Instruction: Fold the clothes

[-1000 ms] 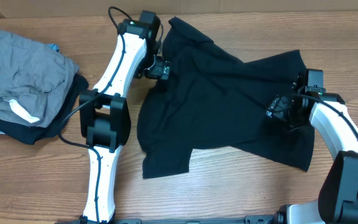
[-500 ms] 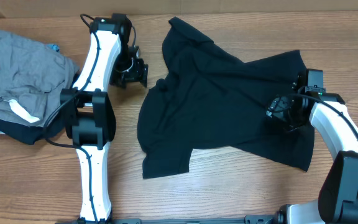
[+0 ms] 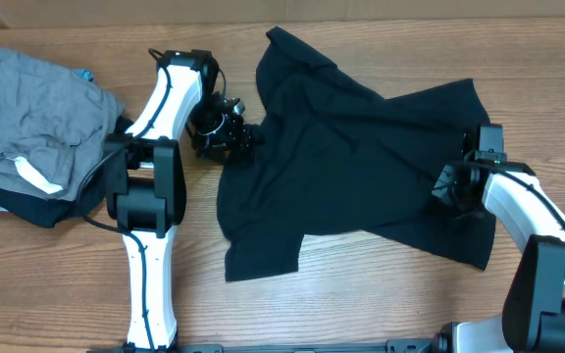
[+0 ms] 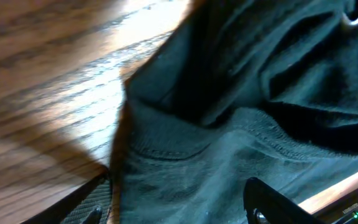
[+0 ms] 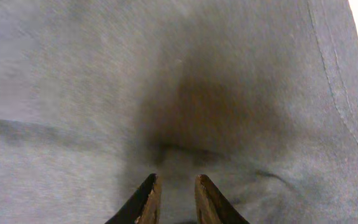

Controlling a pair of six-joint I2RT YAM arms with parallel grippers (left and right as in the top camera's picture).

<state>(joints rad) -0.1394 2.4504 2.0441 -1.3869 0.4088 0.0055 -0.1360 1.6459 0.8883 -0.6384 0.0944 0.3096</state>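
Finding: the left pincer (image 4: 174,202) stands spread, its fingers astride an edge of the black T-shirt (image 3: 341,167). The shirt lies rumpled on the worktop (image 3: 381,304) between both pincers. The right pincer (image 5: 174,186) is nearly pressed together, with shirt fabric at its tips, not yet pinched.

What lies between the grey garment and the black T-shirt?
Overhead view: the left arm and a strip of bare table lie between grey garment and T-shirt.

overhead: even, bright, sharp | left wrist: soft focus, glare on table (image 4: 135,25) | right wrist: T-shirt (image 5: 73,74) washed-out grey
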